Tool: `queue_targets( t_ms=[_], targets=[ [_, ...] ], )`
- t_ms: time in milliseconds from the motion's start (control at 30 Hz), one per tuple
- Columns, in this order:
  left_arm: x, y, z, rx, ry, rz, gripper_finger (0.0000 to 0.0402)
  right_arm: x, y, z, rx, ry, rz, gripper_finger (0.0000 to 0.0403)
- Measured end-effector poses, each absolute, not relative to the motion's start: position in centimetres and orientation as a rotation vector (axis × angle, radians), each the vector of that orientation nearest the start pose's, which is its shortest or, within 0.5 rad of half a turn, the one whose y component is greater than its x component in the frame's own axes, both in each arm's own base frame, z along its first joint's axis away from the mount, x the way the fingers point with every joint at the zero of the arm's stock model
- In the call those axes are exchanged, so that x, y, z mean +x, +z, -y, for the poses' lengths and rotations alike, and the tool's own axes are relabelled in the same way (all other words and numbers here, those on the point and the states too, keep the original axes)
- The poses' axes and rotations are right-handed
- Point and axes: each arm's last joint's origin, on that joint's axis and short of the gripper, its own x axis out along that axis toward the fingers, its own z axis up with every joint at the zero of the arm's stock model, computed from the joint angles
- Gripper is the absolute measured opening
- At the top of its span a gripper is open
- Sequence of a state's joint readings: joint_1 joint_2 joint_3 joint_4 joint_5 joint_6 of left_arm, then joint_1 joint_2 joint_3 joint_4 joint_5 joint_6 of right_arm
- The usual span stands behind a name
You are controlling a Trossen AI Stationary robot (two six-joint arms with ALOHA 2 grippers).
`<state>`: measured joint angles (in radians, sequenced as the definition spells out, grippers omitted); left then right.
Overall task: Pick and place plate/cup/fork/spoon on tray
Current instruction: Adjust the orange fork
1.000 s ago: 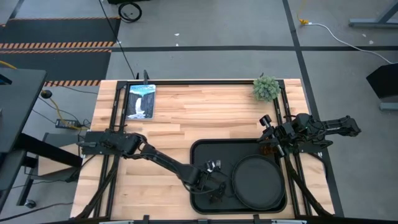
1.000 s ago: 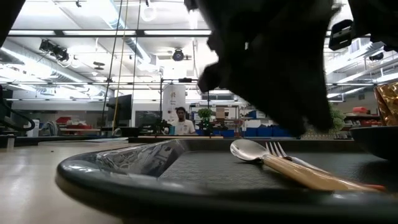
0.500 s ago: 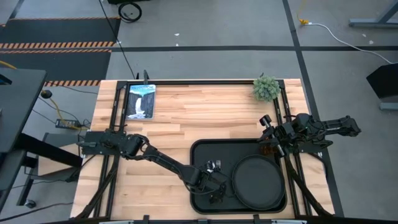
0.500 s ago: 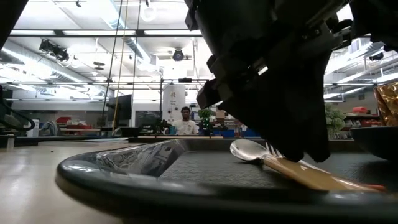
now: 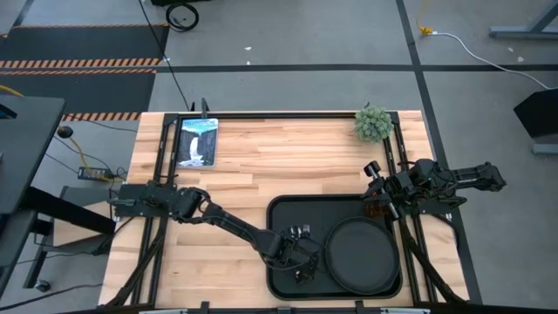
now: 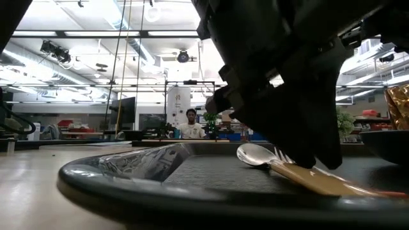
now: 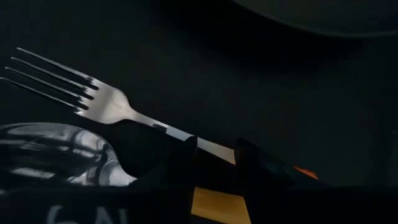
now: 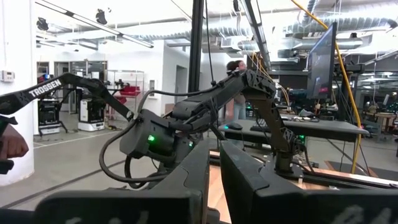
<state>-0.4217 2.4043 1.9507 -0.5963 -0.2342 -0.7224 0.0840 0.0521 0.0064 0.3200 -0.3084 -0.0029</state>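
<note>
Left pincer (image 5: 301, 262): low over the left half of the tray, directly above the cutlery; the high view suggests a narrow finger gap, but whether it is open or closed cannot be told.
Left pincer fingers (image 7: 249, 165): dark tips lie across the handles, hiding most of them.
Fork (image 7: 93, 99): lies flat on the tray floor, tines pointing away from the pincer, just beside the spoon.
Spoon (image 6: 255, 154): lies flat on the tray floor, bowl up, yellow-orange handle running under the pincer.
Tray (image 5: 283, 209): on the worktop's front right area; holds the fork, spoon and plate.
Plate (image 5: 359, 257): sits in the tray's right half, nothing visible on it.
Right pincer (image 5: 381, 194): parked at the tray's right rear corner, fingers close together with a narrow slit between them.
Cup (image 6: 397, 105): amber, seen at the low view's right edge; probably beside the right pincer, contact unclear.
Worktop (image 5: 288, 161): also carries a small plant (image 5: 373, 123) and a picture card (image 5: 197, 141) at the rear.
</note>
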Motion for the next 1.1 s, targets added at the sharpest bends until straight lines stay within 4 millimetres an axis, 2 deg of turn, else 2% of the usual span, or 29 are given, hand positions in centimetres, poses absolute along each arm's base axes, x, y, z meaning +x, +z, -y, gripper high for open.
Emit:
queue_targets(
  t_ms=[567,700,867,1100],
  targets=[
    [46.8,14.3,20.4,-0.353,0.176,-1.0,0.0116,9.5,19.2,-1.7,-0.034,0.389,0.275,0.0045],
    [46.9,14.8,20.5,-0.34,0.159,-0.991,0.0116,9.5,19.2,-1.7,-0.034,0.389,0.275,0.0045],
    [47.4,16.5,20.7,-0.298,0.13,-0.943,0.0116,9.5,19.2,-1.7,-0.034,0.389,0.275,0.0045],
    [47.2,16.3,20.2,-0.111,0.231,-0.917,0.0108,9.5,19.2,-1.7,-0.033,0.389,0.275,0.0045]
  ],
)
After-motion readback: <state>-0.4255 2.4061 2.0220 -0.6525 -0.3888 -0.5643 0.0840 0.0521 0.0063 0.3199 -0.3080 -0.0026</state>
